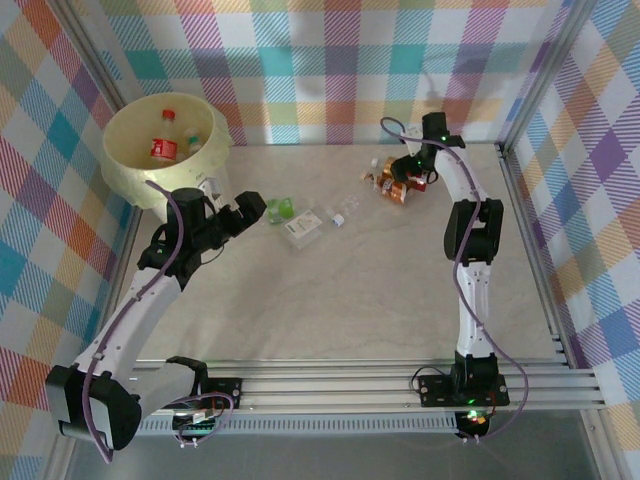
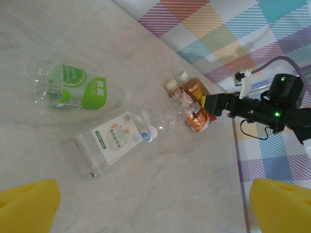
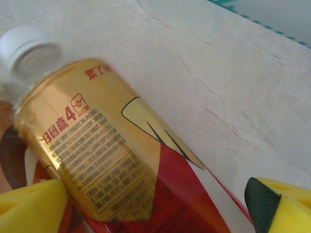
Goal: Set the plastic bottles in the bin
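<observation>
left gripper [image 1: 250, 208]: fully open and holding nothing, its yellow pads [image 2: 29, 206] wide apart; it hangs over the left half of the table [image 1: 350, 300], short of the loose bottles and just beside the bin's near wall;

just beyond it, three plastic bottles lie on their sides, well short of the far edge and left of the table's middle; the green-label bottle [image 2: 73, 87] is nearest the left edge and lies close beside the white-label one; the white-label bottle [image 2: 114, 141], flattened and clear, lies next; a small crushed clear bottle [image 2: 167, 121] lies cap to cap with it;

right gripper [image 1: 404, 176]: lowered near the far edge, right of centre, jaws open around the gold-and-red bottle [image 3: 112, 160]; one pad sits against the label, the other stands apart from the bottle with bare table between; nothing is clamped; the white cap [image 3: 29, 51] of that bottle is on; it lies among a small cluster of bottles, of which the left wrist view shows two pale caps side by side; the exact count of the cluster cannot be told;

bin [image 1: 125, 165]: upright at the far left corner; inside lie a red-label bottle [image 1: 163, 148] and a second bottle [image 1: 193, 140], its label too small to make out.
</observation>
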`<state>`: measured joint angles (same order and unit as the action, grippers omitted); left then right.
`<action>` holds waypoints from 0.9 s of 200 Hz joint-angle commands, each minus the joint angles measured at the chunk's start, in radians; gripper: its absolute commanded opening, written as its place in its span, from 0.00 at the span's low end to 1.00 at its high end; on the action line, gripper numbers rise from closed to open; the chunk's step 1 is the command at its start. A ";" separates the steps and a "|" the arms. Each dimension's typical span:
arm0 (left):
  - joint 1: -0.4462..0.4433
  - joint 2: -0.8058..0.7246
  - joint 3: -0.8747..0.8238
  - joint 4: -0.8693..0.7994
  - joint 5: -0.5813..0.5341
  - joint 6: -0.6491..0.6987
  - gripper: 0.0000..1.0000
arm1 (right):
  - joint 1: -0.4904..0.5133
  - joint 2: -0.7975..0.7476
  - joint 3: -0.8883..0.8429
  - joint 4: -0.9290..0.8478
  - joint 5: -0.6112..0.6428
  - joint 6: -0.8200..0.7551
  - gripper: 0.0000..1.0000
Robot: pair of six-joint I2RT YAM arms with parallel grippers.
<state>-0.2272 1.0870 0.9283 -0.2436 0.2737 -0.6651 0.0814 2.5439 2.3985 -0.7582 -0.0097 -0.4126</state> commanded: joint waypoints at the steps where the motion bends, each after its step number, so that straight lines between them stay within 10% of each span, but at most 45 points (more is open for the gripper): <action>1: -0.017 -0.001 0.022 -0.020 -0.026 0.009 1.00 | -0.001 0.037 0.056 -0.091 -0.077 -0.061 0.93; 89: -0.018 0.008 0.007 -0.006 -0.009 0.014 1.00 | -0.003 0.029 -0.031 -0.153 -0.018 -0.042 0.91; 180: -0.018 -0.027 -0.028 0.007 -0.008 0.007 1.00 | -0.003 -0.201 -0.305 0.056 -0.012 0.128 0.59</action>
<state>-0.2287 1.0782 0.9169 -0.2581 0.2668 -0.6655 0.0814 2.4981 2.2448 -0.8139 0.0025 -0.3546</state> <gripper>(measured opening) 0.998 0.654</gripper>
